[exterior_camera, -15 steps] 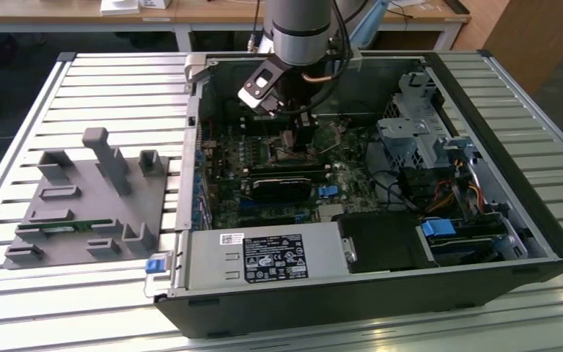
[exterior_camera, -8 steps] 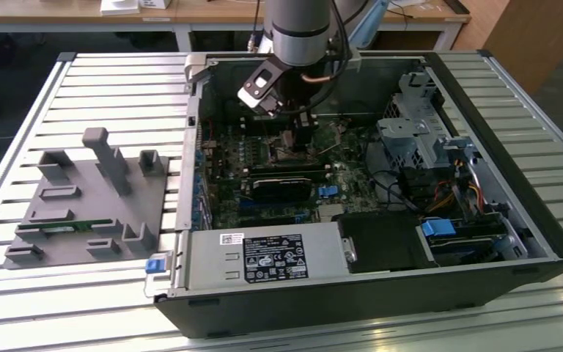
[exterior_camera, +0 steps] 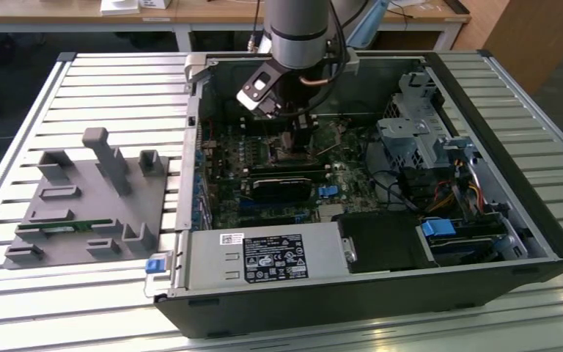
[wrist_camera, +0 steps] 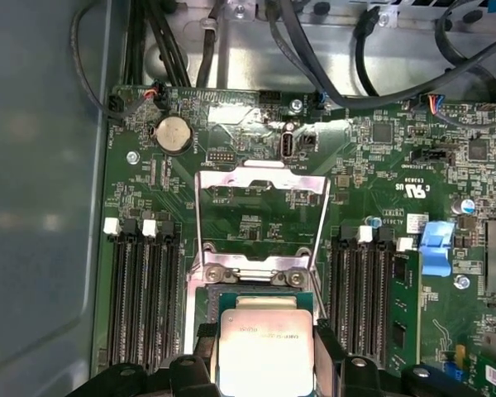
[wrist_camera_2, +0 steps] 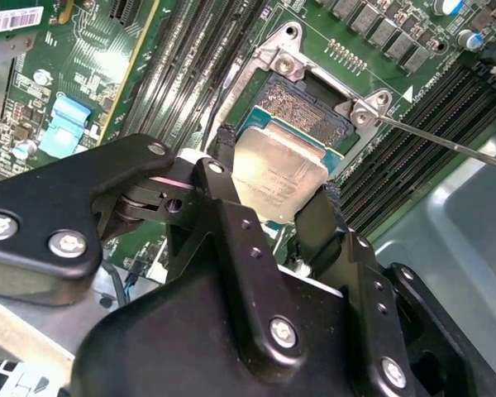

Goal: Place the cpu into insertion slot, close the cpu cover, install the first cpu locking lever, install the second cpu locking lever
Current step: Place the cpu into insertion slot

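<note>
Second wrist view puts the cpu [wrist_camera_2: 283, 178] right in front of you: a flat square chip with a dull, pale silver lid, faint print across it and a thin green edge of board round the lid. The gripper [wrist_camera_2: 278, 165] has it pinched, with the two black fingers [wrist_camera_2: 337, 227] drawn in narrow against opposite edges of the chip.

You see the insertion slot [wrist_camera_2: 302, 106] just beyond the chip, its dark, finely pinned centre bare inside a black rim and a silvery frame. The chip overlaps the slot's near edge and is offset from it, not seated in it. You cannot tell whether it touches the slot. A locking lever [wrist_camera_2: 446, 145], a thin bright rod, runs away from one corner of the slot's frame across the long black memory slots [wrist_camera_2: 397, 178] beside it.

In the first wrist view the cpu cover [wrist_camera: 260, 179] is flipped open on the side of the slot away from the chip. It is a thin silvery frame whose large square window shows green board through it, and two screws hold it at the slot's edge.

In the exterior view the arm [exterior_camera: 296, 29] reaches down into the open computer case [exterior_camera: 360, 308], above the slot. A grey fixture tray [exterior_camera: 86, 198] lies on the slatted table [exterior_camera: 96, 81] outside the case, well apart from the slot.
</note>
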